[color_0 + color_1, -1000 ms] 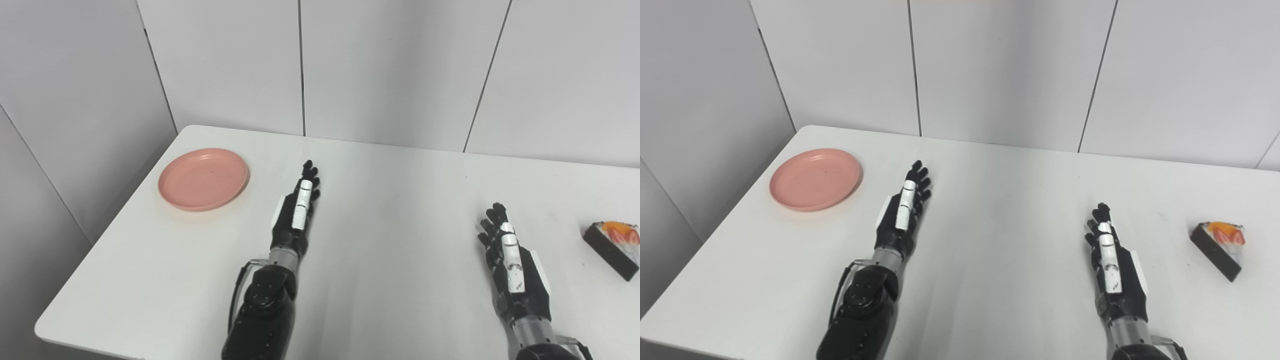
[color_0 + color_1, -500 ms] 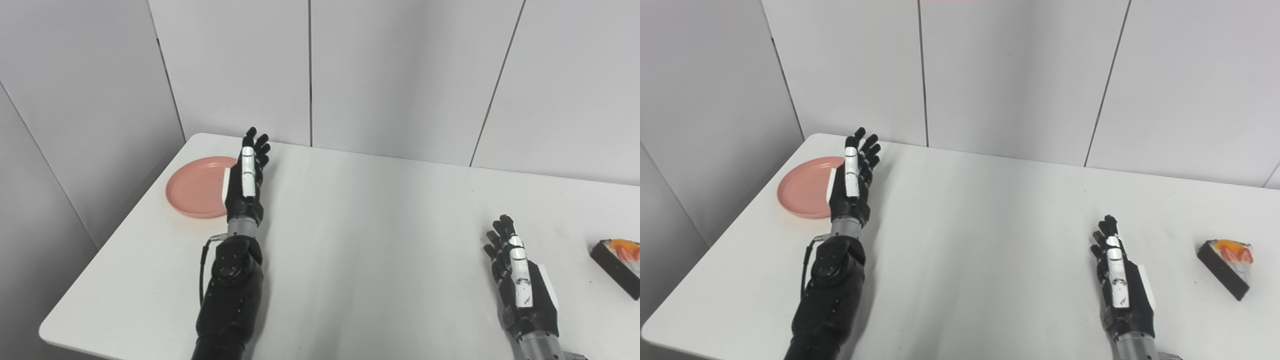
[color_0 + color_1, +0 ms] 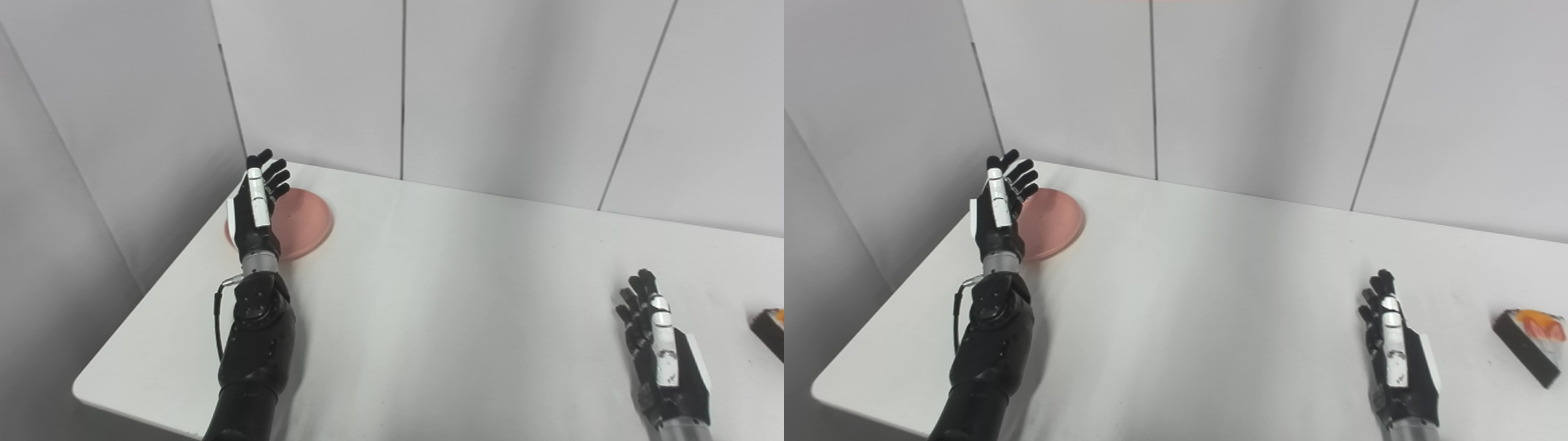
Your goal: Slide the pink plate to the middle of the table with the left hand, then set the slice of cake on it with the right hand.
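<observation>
While our left hand [image 3: 256, 211] hangs over the pink plate [image 3: 303, 223] at the worktop's [image 3: 441, 294] far-left corner, fingers spread and empty, we judge it poised to slide. From the right eye, our right hand [image 3: 1396, 355] waits, fingers loosely apart, near the cake slice [image 3: 1532, 346], whose long axis runs diagonally toward us.

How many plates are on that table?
1. The pink plate lies at the table's far left corner, partly behind the left robot hand. No other plate shows in either view.
</observation>
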